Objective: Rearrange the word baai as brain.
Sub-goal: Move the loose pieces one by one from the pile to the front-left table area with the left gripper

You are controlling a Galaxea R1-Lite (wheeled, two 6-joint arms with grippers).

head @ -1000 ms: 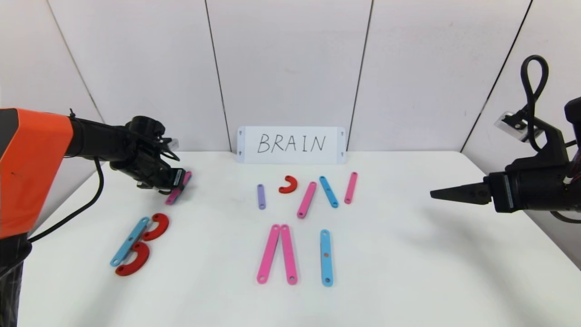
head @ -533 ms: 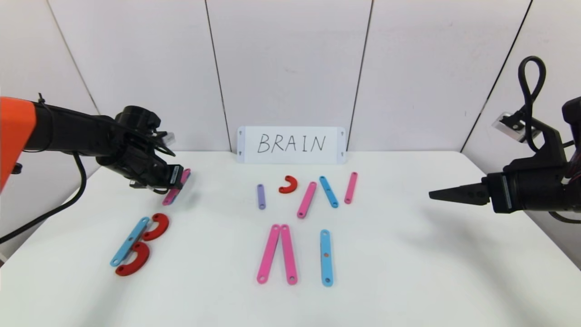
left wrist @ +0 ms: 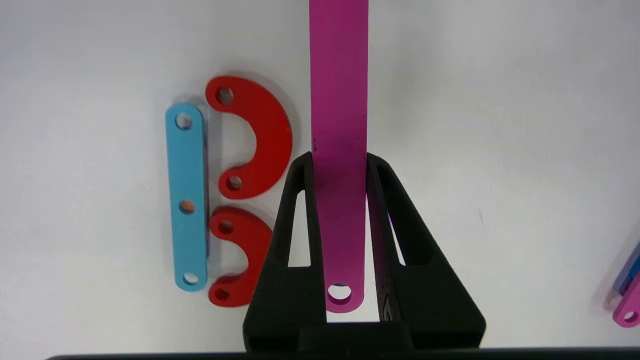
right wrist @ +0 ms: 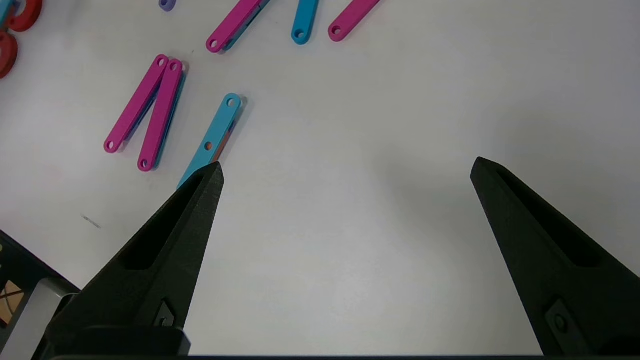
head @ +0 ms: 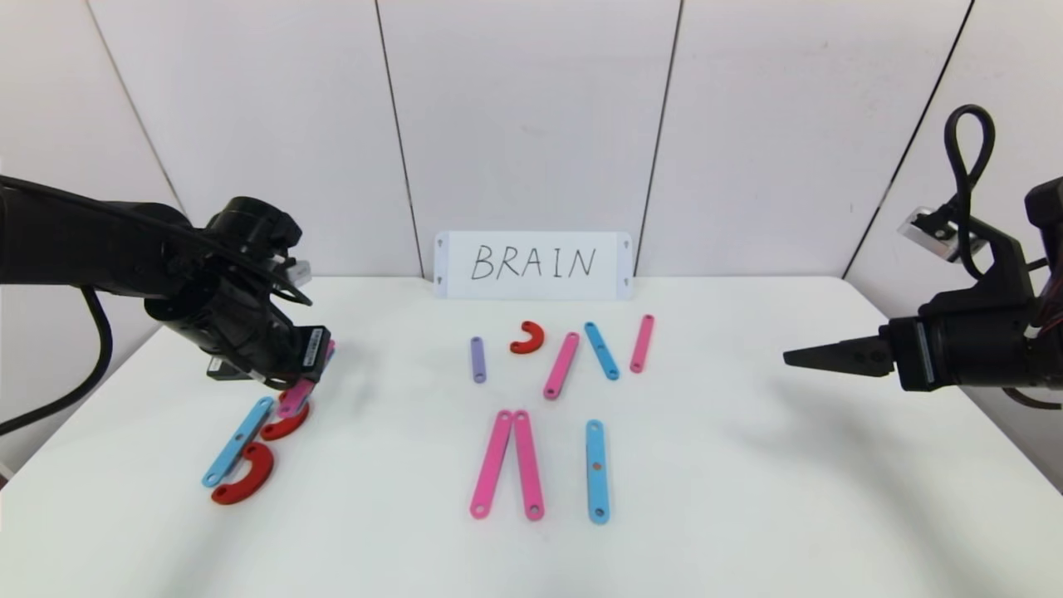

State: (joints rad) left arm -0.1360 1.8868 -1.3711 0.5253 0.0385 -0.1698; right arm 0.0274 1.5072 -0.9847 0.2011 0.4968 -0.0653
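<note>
While the table [head: 747,515] carried most pieces mid-field below the BRAIN card [head: 532,264], the right gripper [right wrist: 345,172] hung over its right side, jaws wide apart, nothing between them. Left gripper [left wrist: 339,165] was clamped on a pink bar [left wrist: 339,100], held above the table just beside the B: blue bar [left wrist: 187,197] touching two red curves [left wrist: 257,142].
</note>
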